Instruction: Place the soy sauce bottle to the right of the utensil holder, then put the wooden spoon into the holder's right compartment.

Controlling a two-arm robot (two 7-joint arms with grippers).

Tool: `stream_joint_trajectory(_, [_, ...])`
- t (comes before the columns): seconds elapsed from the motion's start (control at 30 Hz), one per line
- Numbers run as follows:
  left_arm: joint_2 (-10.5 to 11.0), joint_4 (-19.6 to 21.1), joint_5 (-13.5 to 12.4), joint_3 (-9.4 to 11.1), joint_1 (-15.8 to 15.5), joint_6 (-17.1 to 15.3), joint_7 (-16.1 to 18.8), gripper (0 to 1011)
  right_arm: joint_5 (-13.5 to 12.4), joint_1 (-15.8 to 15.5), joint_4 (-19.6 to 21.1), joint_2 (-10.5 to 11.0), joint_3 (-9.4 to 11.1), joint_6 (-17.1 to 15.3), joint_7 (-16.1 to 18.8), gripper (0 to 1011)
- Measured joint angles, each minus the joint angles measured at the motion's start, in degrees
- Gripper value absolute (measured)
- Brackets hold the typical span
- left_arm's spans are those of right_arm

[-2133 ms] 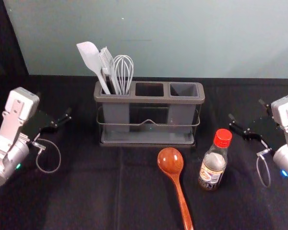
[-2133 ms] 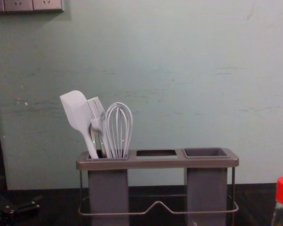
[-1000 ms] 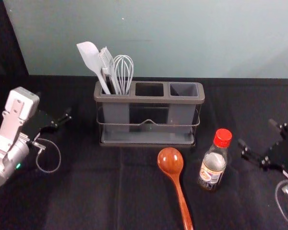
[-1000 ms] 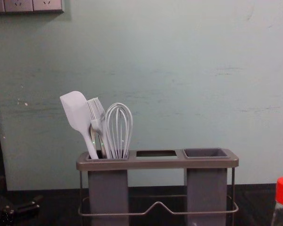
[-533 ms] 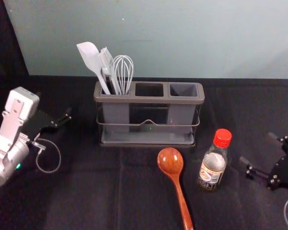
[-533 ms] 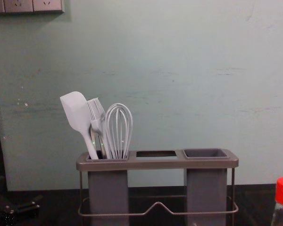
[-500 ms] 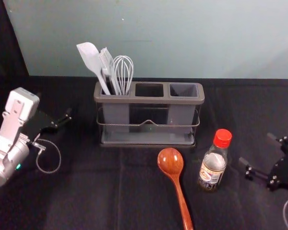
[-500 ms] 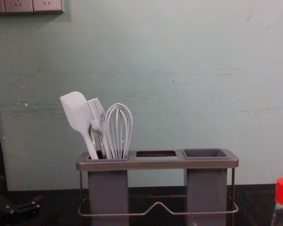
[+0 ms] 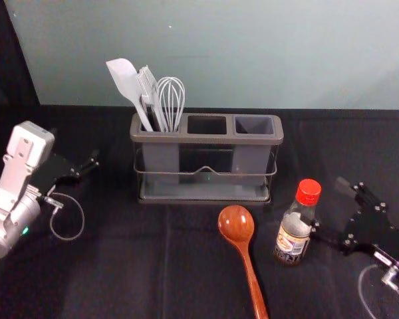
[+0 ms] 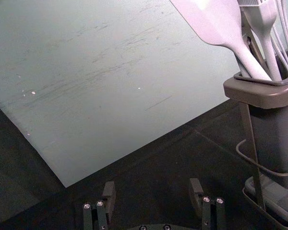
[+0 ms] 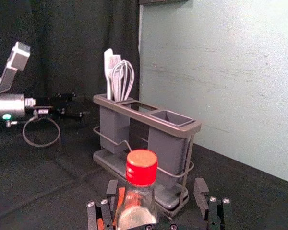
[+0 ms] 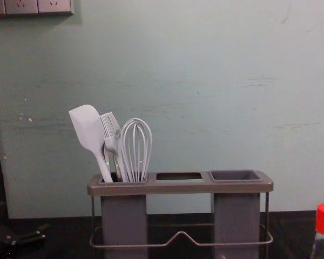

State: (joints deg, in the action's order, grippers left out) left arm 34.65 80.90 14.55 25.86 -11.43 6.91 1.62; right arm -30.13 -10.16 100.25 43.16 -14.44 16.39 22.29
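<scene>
The soy sauce bottle [image 9: 294, 229] with its red cap stands upright, front-right of the utensil holder [image 9: 206, 193]. My right gripper [image 9: 327, 205] is raised at the bottle's right side, one finger overlapping the bottle in the head view. In the right wrist view, that gripper [image 11: 156, 191] is open, with the bottle [image 11: 137, 201] showing between its fingers, nearer one of them. The wooden spoon [image 9: 237, 226] lies before the holder, bowl toward it, left of the bottle. The holder's right compartment [image 12: 235, 175] is empty. My left gripper [image 9: 85, 165] is parked at the left; its wrist view shows the gripper [image 10: 152, 191] open.
A white spatula [image 9: 125, 80], a brush [image 9: 147, 86] and a whisk [image 9: 171, 96] stand in the holder's left compartment. Behind the table rises a pale wall [image 9: 253, 53]. Dark cloth [image 9: 120, 266] covers the table.
My right gripper first moved nearer the table's front and outward to the right, then came back left to the bottle. The bottle, spoon, holder and left arm look unmoved.
</scene>
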Motion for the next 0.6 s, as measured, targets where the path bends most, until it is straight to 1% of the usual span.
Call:
stream_joint_trajectory(0.03, [0.0, 0.0, 0.0, 0.0, 0.0, 0.0, 0.0, 1005, -0.1, 0.5, -0.3, -0.4, -0.2, -0.2, 0.2, 1003])
stream_joint_trajectory(0.07, [0.0, 0.0, 0.0, 0.0, 0.0, 0.0, 0.0, 1005, -0.4, 1.5, -1.1, -1.3, -0.6, -0.6, 0.7, 1003])
stream_joint_trajectory(0.1, [0.0, 0.0, 0.0, 0.0, 0.0, 0.0, 0.0, 1005, -0.4, 1.5, -1.1, -1.3, -0.6, -0.6, 0.7, 1003])
stream_joint_trajectory(0.13, [0.0, 0.0, 0.0, 0.0, 0.0, 0.0, 0.0, 1005, -0.6, 2.0, -1.4, -1.8, -0.8, -0.9, 0.9, 1003])
stream_joint_trajectory(0.2, [0.0, 0.0, 0.0, 0.0, 0.0, 0.0, 0.0, 1005, -1.7, 3.9, -2.6, -3.4, -1.4, -2.0, 2.1, 1003])
stream_joint_trajectory(0.4, [0.0, 0.0, 0.0, 0.0, 0.0, 0.0, 0.0, 1005, -2.8, 6.2, -3.3, -4.7, -1.8, -5.2, 3.6, 1003])
stream_joint_trajectory(0.43, [0.0, 0.0, 0.0, 0.0, 0.0, 0.0, 0.0, 1005, -2.8, 6.5, -3.3, -4.9, -1.9, -6.1, 3.8, 1003])
stream_joint_trajectory(0.53, [0.0, 0.0, 0.0, 0.0, 0.0, 0.0, 0.0, 1005, -2.7, 6.9, -2.9, -5.0, -1.8, -7.3, 3.9, 1003])
stream_joint_trajectory(0.6, [0.0, 0.0, 0.0, 0.0, 0.0, 0.0, 0.0, 1005, -2.4, 7.0, -2.7, -5.1, -1.7, -7.6, 4.0, 1003])
